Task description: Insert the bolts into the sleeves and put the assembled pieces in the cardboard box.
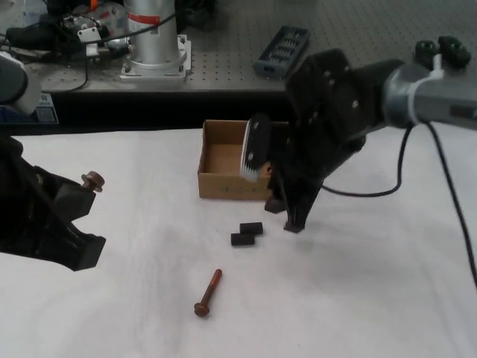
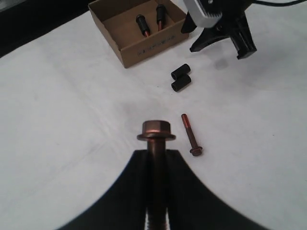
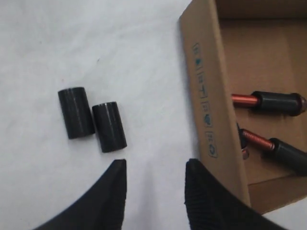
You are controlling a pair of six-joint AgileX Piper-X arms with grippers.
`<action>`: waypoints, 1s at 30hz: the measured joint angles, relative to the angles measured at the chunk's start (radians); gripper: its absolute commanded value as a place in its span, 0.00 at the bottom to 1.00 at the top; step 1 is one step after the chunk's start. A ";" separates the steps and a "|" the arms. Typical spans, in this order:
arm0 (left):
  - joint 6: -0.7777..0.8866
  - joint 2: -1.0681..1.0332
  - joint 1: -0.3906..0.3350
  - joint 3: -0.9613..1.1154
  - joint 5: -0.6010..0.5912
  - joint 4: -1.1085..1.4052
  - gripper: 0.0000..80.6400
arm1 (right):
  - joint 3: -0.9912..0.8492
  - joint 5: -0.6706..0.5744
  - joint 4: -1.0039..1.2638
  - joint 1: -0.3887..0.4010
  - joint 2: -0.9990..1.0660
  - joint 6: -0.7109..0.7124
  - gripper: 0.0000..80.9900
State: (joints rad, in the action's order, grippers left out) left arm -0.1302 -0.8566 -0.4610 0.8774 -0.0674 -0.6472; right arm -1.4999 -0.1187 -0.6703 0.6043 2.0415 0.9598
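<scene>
Bright, even overhead light; faint soft shadows beside the sleeves (image 3: 109, 126) on white cloth (image 3: 72, 43).

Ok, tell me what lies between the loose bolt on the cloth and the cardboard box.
The two black sleeves, side by side, apart from both the loose bolt and the cardboard box; the high view shows it.

White table (image 1: 373, 298), plain, with faint grey smudges. Cardboard box (image 1: 223, 183) tan-brown, with a row of small teal marks (image 3: 204, 100) on one outer wall. Loose sleeves (image 3: 76, 112) matt black. Loose bolt (image 1: 208, 292) coppery red-brown with a darker head. Held bolt (image 2: 156, 136) same copper-brown. Left claw (image 2: 157, 153) black. Right claw (image 3: 156, 172) black, pads finely ribbed. Assembled pieces (image 3: 273, 101) black over orange-red thread. Rear board (image 1: 358, 30) grey with a dot grid.
</scene>
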 measured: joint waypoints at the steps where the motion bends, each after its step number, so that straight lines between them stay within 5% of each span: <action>1: 0.000 0.000 0.000 0.000 0.000 0.000 0.01 | 0.000 0.014 0.000 0.003 0.005 0.021 0.37; 30: 0.001 0.000 0.000 0.000 0.000 0.000 0.01 | -0.007 0.041 0.027 0.074 0.066 0.067 0.37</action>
State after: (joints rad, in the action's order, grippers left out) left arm -0.1292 -0.8566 -0.4610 0.8774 -0.0674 -0.6469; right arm -1.5065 -0.0776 -0.6434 0.6780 2.1077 1.0273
